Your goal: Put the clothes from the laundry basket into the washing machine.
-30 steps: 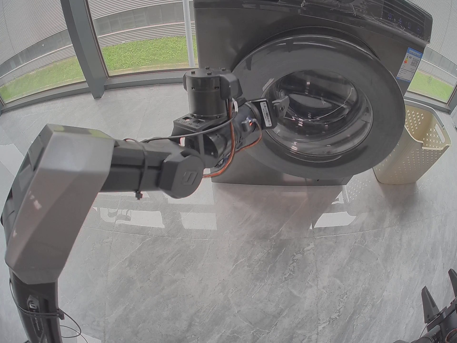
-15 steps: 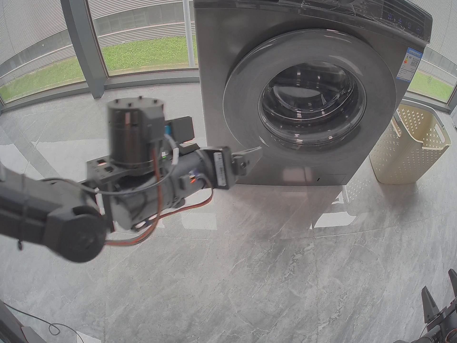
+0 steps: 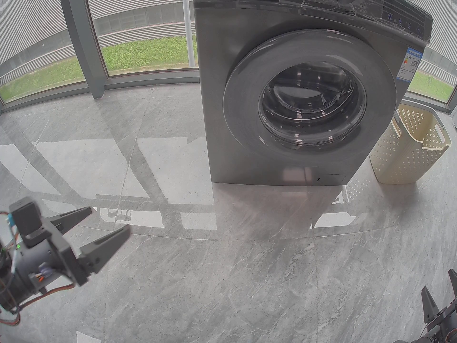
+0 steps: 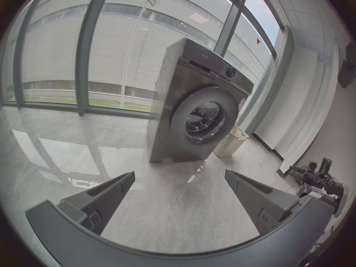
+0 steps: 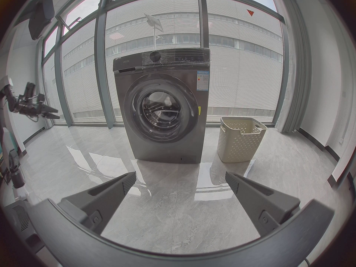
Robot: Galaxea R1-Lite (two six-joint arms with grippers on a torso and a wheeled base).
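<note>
Washer is standing against the window wall, taking up most of the scene, and its round door is sitting shut over the drum. Glare on the glass is keeping me from telling whether the clothes are lying inside.

To the washer's right, the basket is resting upright on the floor just beside it. What I am seeing of its inside is looking empty.

Low at the left, well apart from the washer, the left gripper is hanging over the floor with its jaws released and holding nothing. The right gripper is sitting low on the right, its jaws likewise spread and empty, facing the washer and basket from a distance.

Judging by the shut door and the bare-looking basket, I am taking the loading as finished, or close to it.

If anything is remaining in the basket, the next move is calling for the door to be pulled open first, then a reach down into the basket with the right arm, which is nearer to it.
</note>
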